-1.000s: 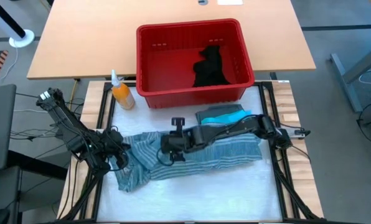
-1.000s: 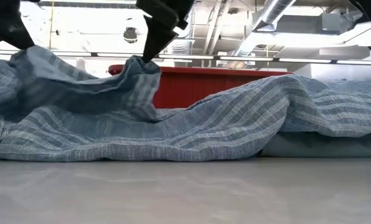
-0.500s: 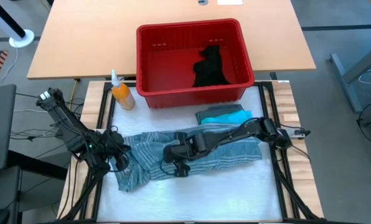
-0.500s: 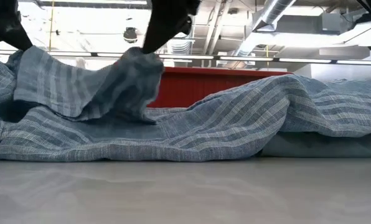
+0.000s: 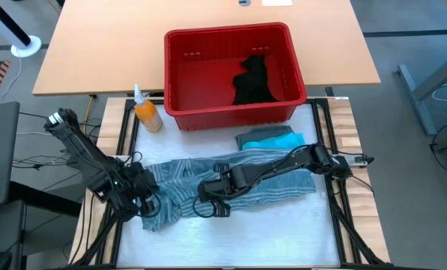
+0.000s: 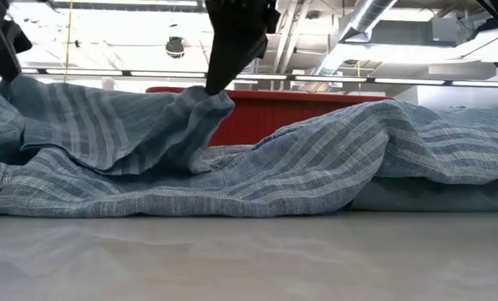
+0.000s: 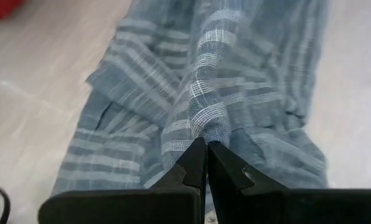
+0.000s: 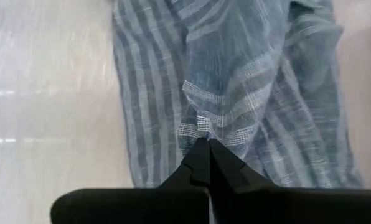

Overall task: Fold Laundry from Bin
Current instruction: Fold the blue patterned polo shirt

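The blue-grey striped shirt (image 5: 246,184) lies spread across the white table top, with bunched folds at its left part (image 6: 107,134). My left gripper (image 5: 145,202) is shut on the shirt near its left end; in the low view it stands at the upper left (image 6: 2,50). My right gripper (image 5: 208,204) is shut on the shirt about its middle (image 6: 220,84). The red bin (image 5: 231,71) stands beyond the shirt with a black garment (image 5: 253,81) in it. A turquoise garment (image 5: 280,140) lies on a grey-green one (image 5: 253,138), between bin and shirt. My left gripper pinches a raised ridge of the striped cloth (image 7: 205,127) between its two fingertips, slanting down from the table's left side. The cloth rises to the fingers and the rest lies slack on the table. One layer or several, I cannot tell. My right gripper pinches a gathered bit of the shirt (image 8: 201,132) at its fingertips, pointing steeply down. In the low view the pinched cloth (image 6: 215,99) is held a little above the table and drapes slack down onto the rest of the shirt.
An orange bottle with a white nozzle (image 5: 147,114) stands left of the bin at the table's far left. Dark frame rails (image 5: 336,202) run along both sides of the table. Bare white surface (image 5: 238,240) lies between the shirt and the near edge.
My right gripper has gone toward the table's near edge and sunk a little, carrying its pinched cloth over the shirt's middle. My left gripper has moved a little toward the near edge and down with its fold. The shirt's left part has folded over and lies lower.
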Motion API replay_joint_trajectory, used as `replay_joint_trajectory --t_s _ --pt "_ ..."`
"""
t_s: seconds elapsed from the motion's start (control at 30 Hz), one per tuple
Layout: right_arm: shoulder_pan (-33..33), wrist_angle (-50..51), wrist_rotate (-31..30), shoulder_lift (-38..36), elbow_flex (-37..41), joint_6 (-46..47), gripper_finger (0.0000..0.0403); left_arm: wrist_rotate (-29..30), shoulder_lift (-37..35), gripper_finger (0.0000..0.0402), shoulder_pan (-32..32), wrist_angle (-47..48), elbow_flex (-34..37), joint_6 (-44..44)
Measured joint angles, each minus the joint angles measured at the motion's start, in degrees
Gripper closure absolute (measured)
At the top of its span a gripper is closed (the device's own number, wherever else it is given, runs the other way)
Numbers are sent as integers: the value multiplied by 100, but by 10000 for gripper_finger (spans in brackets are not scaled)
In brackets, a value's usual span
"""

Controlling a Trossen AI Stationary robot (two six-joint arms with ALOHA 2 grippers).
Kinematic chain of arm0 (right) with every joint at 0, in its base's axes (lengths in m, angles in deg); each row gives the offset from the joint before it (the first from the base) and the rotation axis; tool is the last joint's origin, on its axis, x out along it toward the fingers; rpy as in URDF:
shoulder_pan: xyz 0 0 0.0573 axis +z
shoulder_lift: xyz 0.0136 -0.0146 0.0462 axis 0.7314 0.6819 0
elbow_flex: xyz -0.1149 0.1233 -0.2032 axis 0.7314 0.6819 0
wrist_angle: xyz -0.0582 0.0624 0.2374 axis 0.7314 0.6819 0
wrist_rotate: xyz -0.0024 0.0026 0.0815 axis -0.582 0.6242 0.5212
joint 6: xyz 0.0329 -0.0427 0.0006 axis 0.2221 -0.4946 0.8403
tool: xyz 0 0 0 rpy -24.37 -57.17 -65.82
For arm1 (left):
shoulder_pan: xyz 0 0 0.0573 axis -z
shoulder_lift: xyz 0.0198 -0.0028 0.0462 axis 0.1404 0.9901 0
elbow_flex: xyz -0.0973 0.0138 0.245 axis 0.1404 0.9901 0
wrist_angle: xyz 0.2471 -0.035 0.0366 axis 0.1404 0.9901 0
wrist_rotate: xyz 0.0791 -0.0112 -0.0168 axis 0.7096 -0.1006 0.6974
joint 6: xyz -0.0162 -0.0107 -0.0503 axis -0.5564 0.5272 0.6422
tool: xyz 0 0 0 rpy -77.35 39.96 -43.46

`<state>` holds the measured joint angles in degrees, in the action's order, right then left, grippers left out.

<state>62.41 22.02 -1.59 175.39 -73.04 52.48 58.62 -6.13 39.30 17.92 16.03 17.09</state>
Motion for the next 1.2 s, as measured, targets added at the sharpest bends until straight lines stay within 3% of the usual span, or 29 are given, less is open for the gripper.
replay_joint_trajectory --t_s 0.3,0.5,0.77,0.97,1.07,1.2 --pt "0 385 575 -2 -2 58 354 -96 229 402 -40 86 0 -30" --pt "-50 509 562 -40 -2 224 339 -161 227 402 -167 261 0 -201" --pt "-48 1340 551 -63 -2 2 269 -358 224 401 -409 656 0 -482" --pt "57 1514 -212 -395 25 -7 232 -546 224 401 -433 1222 4 -427" --pt "64 1323 -453 -814 450 2 229 -716 203 402 -432 1343 175 -215" --pt "-17 477 -492 -1650 1643 234 232 -907 172 401 -430 1300 512 208"
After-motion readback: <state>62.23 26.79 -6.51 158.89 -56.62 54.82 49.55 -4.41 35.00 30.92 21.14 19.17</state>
